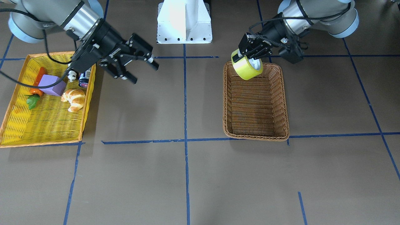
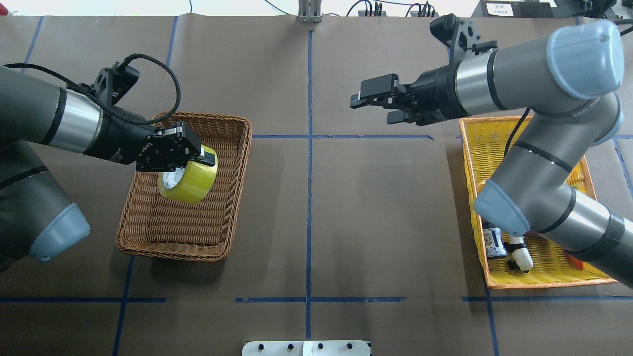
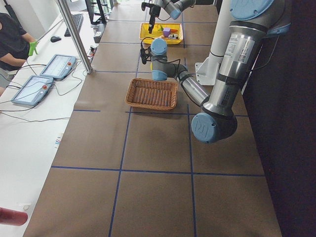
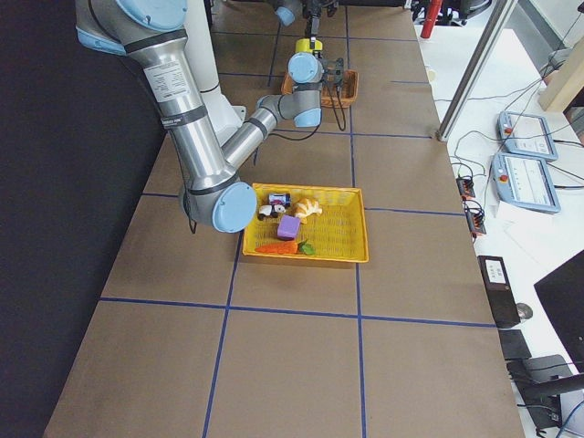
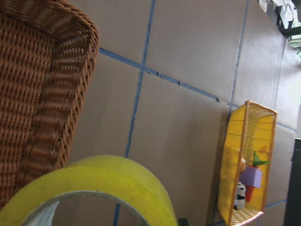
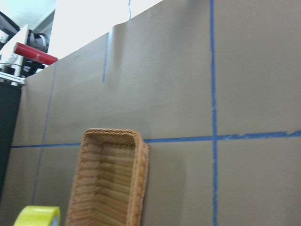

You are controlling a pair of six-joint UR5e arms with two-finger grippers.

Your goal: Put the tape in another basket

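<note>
- The tape (image 2: 188, 180) has a white core with dark print on it, too small to read (the left wrist view catches only a scrap of it).
- The left gripper (image 2: 198, 158) has pale lettering on its body in the overhead view, also not legible.
- The left gripper is clamped on the tape's wall and holds the roll over the basket (image 2: 168, 247), not resting in it.
- The right gripper (image 1: 143, 72) has its fingers spread apart with nothing between them. It hangs well away from the basket, near the yellow tray (image 1: 47, 125).
- The front view shows the tray's contents: a can (image 1: 84, 78) with a label I cannot read, a croissant (image 1: 74, 98), a purple block (image 1: 52, 85) and a carrot (image 1: 40, 74).
- In the overhead view the right arm covers most of these.
- The right wrist view shows the basket from afar, with a sliver of the tape beside it.
</note>
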